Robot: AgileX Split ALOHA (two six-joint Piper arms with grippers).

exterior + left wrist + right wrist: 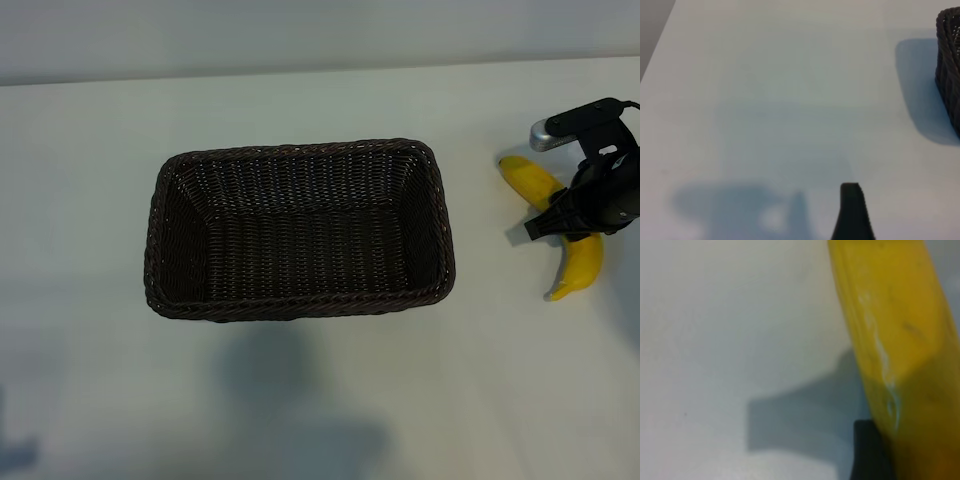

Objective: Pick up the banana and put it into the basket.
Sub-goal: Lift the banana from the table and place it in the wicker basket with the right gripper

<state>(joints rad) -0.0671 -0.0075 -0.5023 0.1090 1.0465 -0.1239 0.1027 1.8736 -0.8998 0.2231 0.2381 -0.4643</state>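
Your right gripper [572, 222] straddles the banana [545, 185], whether gripping you can't tell; its long axis runs far-to-near, curving, beside the basket [440, 190].

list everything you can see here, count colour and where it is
basket: one, dark brown woven wicker, rectangular, middle of the table, nothing in it
banana: one, bright yellow, curved, lying on the table to the right of the basket, apart from it, its middle hidden under the right arm
table: one, white, under everything
left pincer: only a black fingertip shows in the left wrist view, over bare table off to one side of the basket, nothing held
right pincer: one, black, lowered over the middle of the banana at the exterior view's right edge, fingers either side of the fruit; a firm grip cannot be told
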